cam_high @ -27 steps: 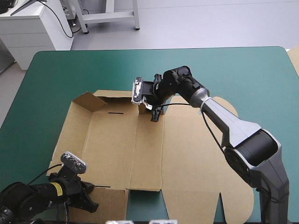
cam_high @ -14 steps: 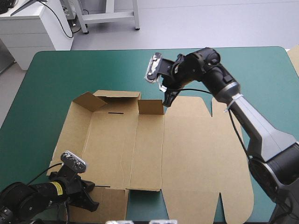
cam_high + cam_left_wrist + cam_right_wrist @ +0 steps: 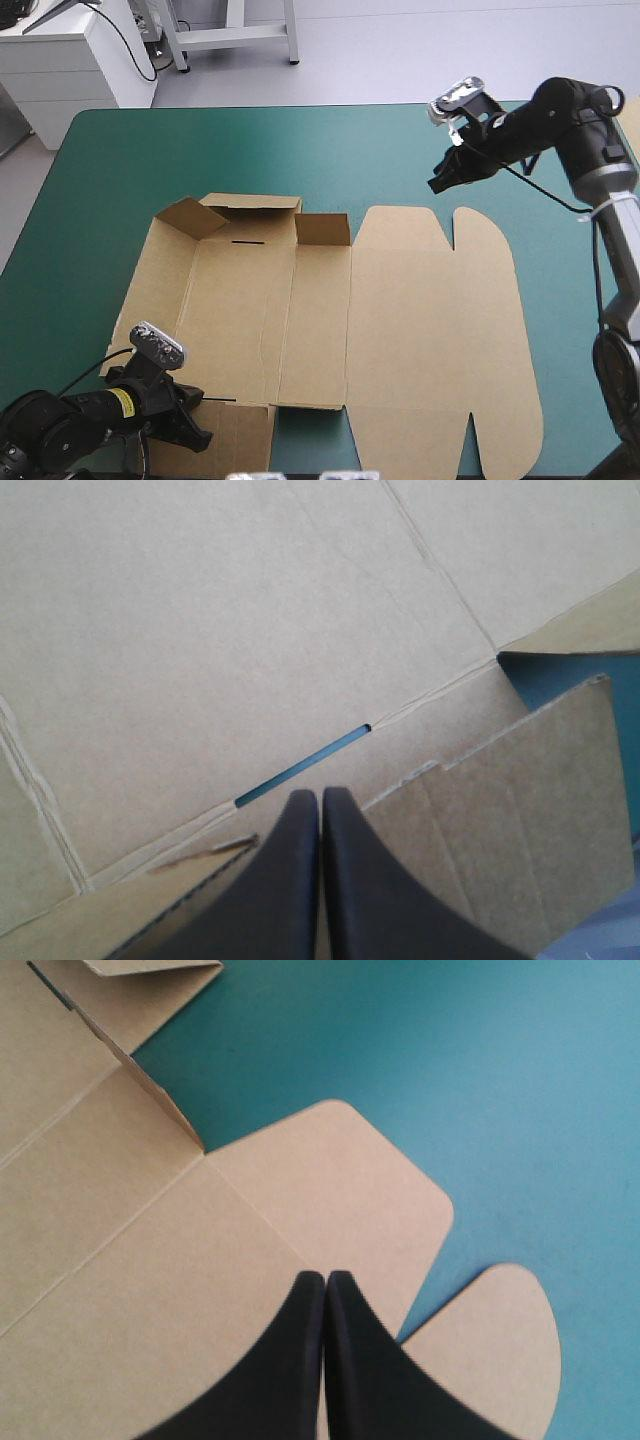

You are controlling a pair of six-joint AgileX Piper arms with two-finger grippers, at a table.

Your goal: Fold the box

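The brown box (image 3: 400,330) lies mostly flat in the middle of the teal-green table. At its far left, a corner flap (image 3: 190,215) and a small flap (image 3: 323,229) stand raised. My left gripper (image 3: 198,432) is shut, low over the box's near left corner. In the left wrist view its tips (image 3: 320,796) rest just short of a narrow slot (image 3: 300,770), beside a loose flap (image 3: 520,820). My right gripper (image 3: 437,184) is shut with nothing in it, raised beyond the box's far right edge. Its wrist view shows the shut gripper (image 3: 325,1278) above a rounded flap (image 3: 340,1180).
Bare teal-green cover (image 3: 250,150) runs along the far side and down the left edge (image 3: 70,230). A sliver of more brown board (image 3: 631,125) shows at the table's far right edge. A second rounded tab (image 3: 500,1350) lies beside the right gripper.
My right gripper left the small far flap, which now stands raised. It swung right and away over the far right of the table, shutting as it went. The left arm stayed still.
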